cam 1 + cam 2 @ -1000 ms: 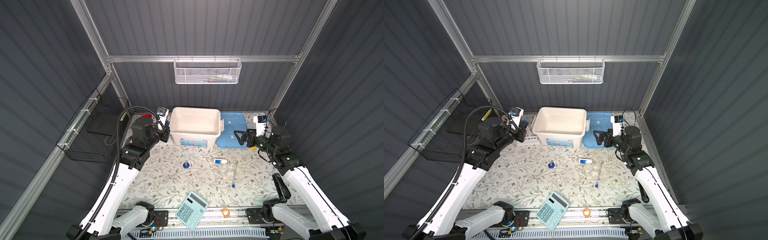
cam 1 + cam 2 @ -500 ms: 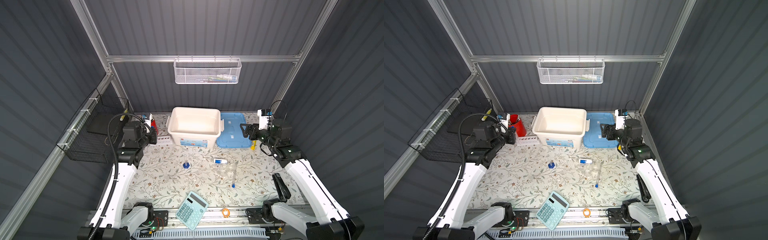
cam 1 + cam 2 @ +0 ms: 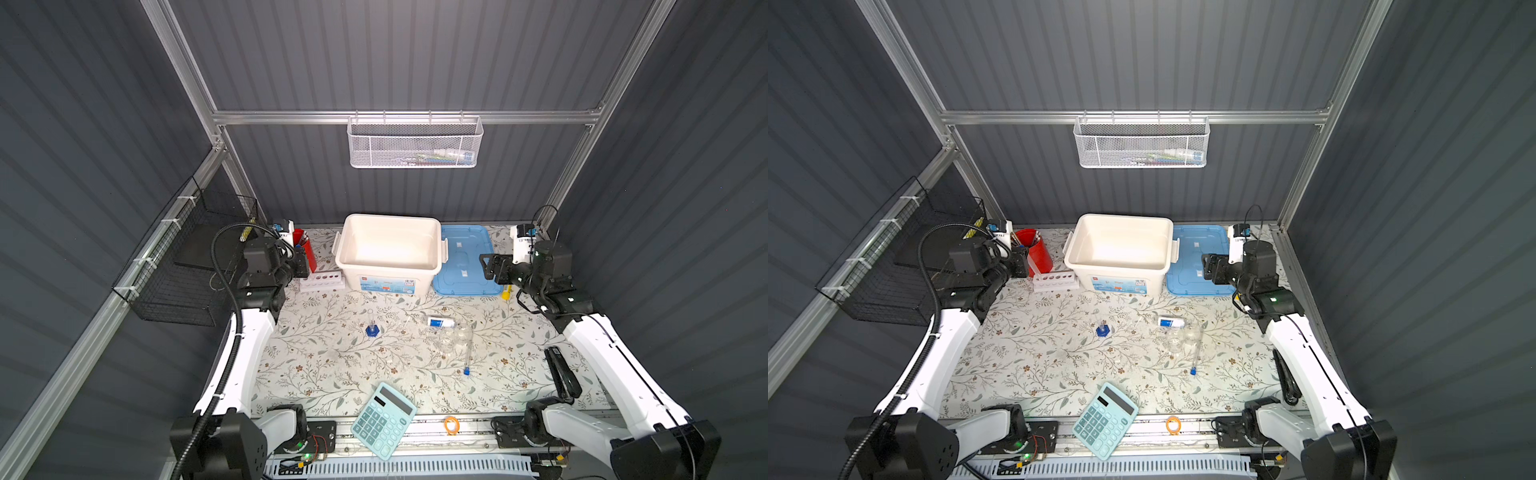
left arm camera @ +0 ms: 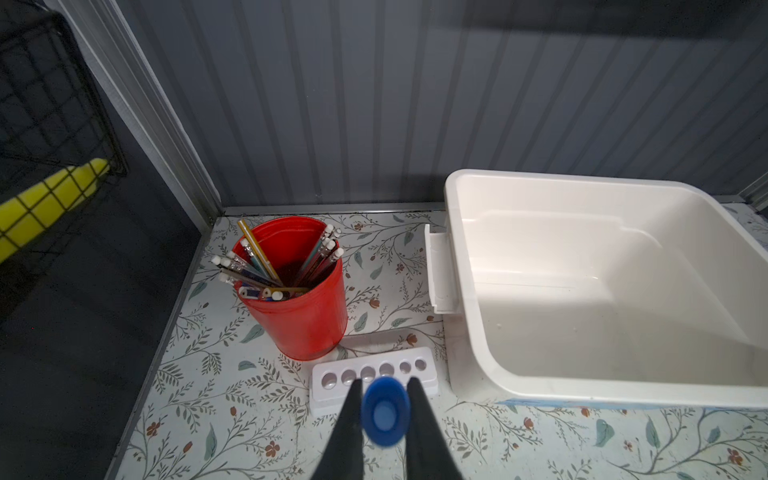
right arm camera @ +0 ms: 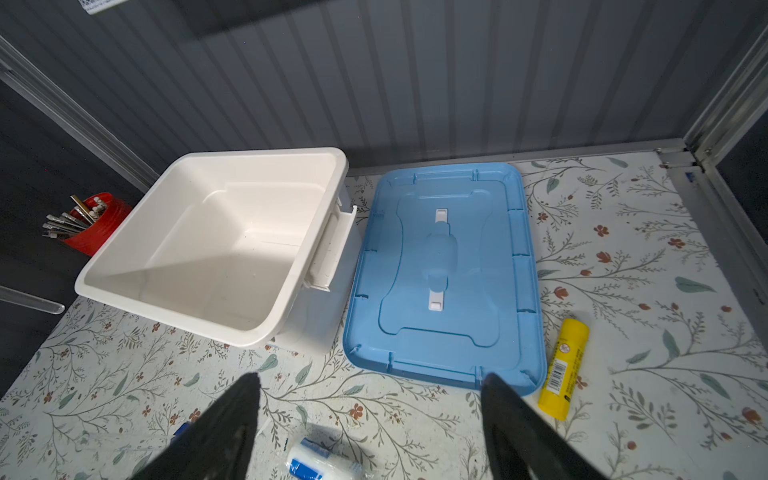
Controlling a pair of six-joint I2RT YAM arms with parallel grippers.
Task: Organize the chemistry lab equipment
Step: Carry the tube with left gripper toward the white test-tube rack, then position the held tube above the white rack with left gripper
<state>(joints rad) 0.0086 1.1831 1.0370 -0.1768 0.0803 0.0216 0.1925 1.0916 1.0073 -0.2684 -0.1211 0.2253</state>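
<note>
Near rack [image 4: 324, 395], left end effector [image 4: 384, 383] grips half-hidden blue-capped tube [image 4: 384, 415]; right end effector [image 5: 370, 378] gapes.

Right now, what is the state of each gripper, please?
Left gripper: closed on a blue-capped tube.
Right gripper: open, holding nothing.

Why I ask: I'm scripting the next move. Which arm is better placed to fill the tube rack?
Left. The left gripper is shut on a blue-capped tube close to the rack. The right gripper hangs open and empty by the blue lid, farther away.
</note>
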